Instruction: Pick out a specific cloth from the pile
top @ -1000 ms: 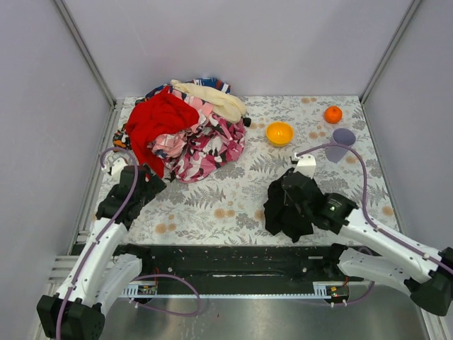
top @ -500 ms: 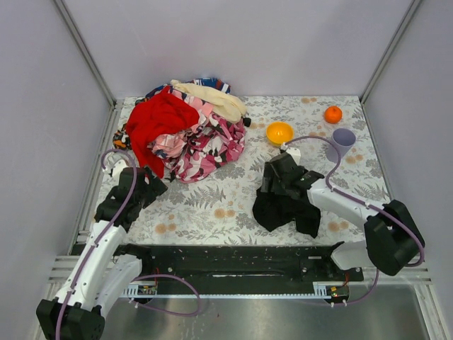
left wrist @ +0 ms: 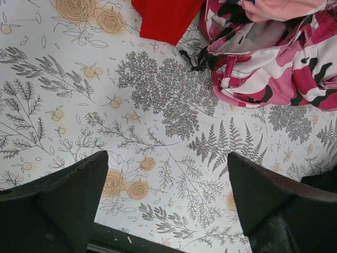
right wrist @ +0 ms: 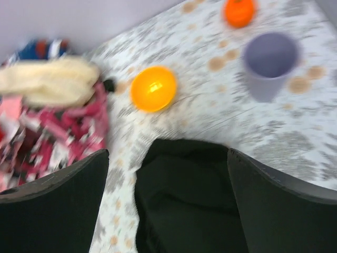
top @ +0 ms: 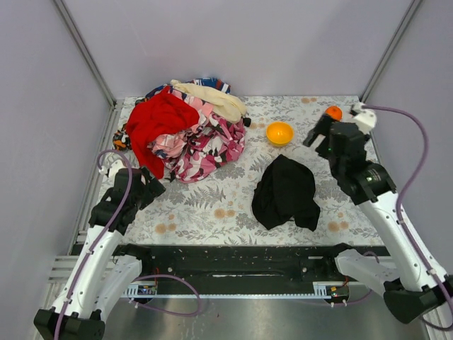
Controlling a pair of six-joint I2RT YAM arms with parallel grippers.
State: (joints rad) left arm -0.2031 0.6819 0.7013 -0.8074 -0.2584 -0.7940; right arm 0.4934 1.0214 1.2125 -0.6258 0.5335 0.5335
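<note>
The black cloth (top: 285,191) lies crumpled on the floral tabletop, apart from the pile (top: 187,131) of red, pink-patterned and cream fabrics at the back left. My right gripper (top: 318,134) hangs above and behind the cloth, open and empty. In the right wrist view the cloth (right wrist: 184,195) shows on the table below, between the wide-spread jaws of the gripper (right wrist: 167,155). My left gripper (top: 145,185) is open near the pile's front left. In its wrist view the gripper (left wrist: 167,158) frames bare table, with the red cloth (left wrist: 166,18) and pink-patterned cloth (left wrist: 274,68) ahead.
An orange bowl (top: 279,132) stands right of the pile. A small orange fruit (top: 333,112) sits at the back right. A lilac cup (right wrist: 270,63) stands near it in the right wrist view. Walls enclose the table (top: 212,205) on three sides.
My right gripper opened and let go of the black cloth, which now lies on the table. The right arm rose and swung back to the right. The left arm barely moved.
</note>
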